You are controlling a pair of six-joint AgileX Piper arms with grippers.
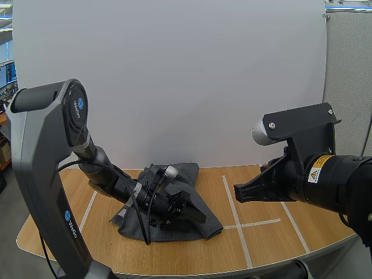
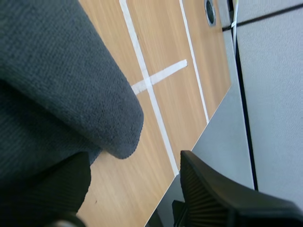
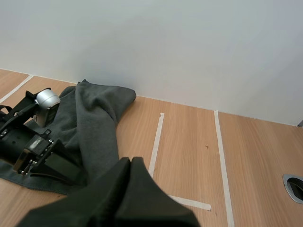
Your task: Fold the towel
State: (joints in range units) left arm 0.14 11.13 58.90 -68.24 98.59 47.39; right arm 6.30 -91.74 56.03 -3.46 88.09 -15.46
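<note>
A dark grey towel [image 1: 177,183] lies rumpled on the wooden table [image 1: 261,244], left of the taped cross. My left gripper [image 1: 195,213] sits low on the towel's front part. In the left wrist view its fingers [image 2: 213,198] stand wide apart, so the left gripper [image 2: 137,160] is open. A rounded fold of the towel [image 2: 61,90] lies against one finger, and bare table shows between the fingers. My right gripper [image 1: 238,193] hangs above the table, right of the towel. From the right wrist camera, the right gripper [image 3: 130,163] is one shut dark wedge pointing toward the towel [image 3: 97,113] and the left gripper [image 3: 49,163].
White tape lines [image 1: 235,216] form a cross right of the towel, and another strip [image 1: 88,210] runs at the left. A round metal grommet [image 3: 294,183] sits in the table toward its right end. The table's curved front edge [image 1: 192,272] is close.
</note>
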